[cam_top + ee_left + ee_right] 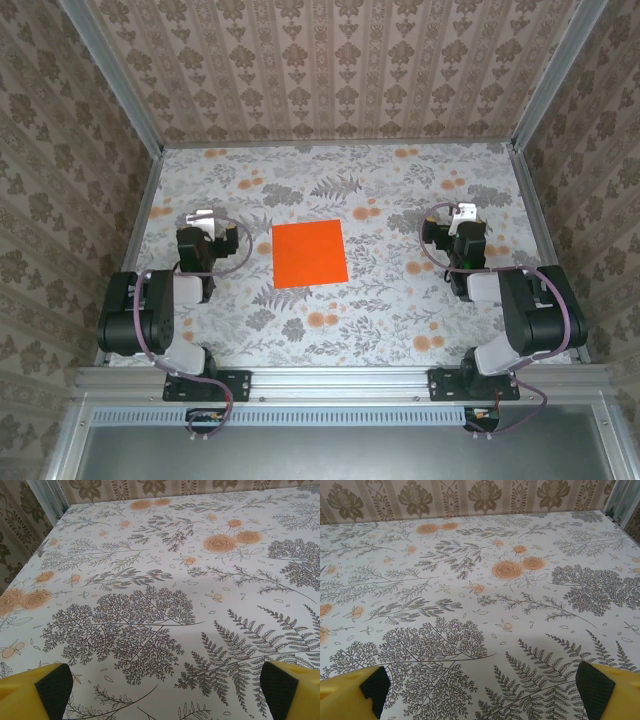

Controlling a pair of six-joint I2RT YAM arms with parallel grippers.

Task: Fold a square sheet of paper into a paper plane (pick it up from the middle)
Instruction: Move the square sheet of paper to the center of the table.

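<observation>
Flagging risk: square sheet of paper (310,253) lies flat, so a mid-sheet pinch may slide or crumple it; left gripper (165,690) and right gripper (482,690) jaws wide apart.

— The square sheet of paper (310,253) looks thin and matt: flat orange, no shine.

— And the table cover (400,300)?

— Printed and smooth, with a faint sheen in the wrist views. Cloth or vinyl, I can't tell.

— The left gripper (161,695) has smooth yellow plastic fingers (17,700) with dark, matt pads (55,687), perhaps rubber.

— The right gripper (480,695) has the same yellow plastic.

— The frame rail (330,378) is pale, dull metal. The arm housings (135,315) are black plastic, slightly glossy.

— The walls (330,70) have a matt patterned covering.
</observation>
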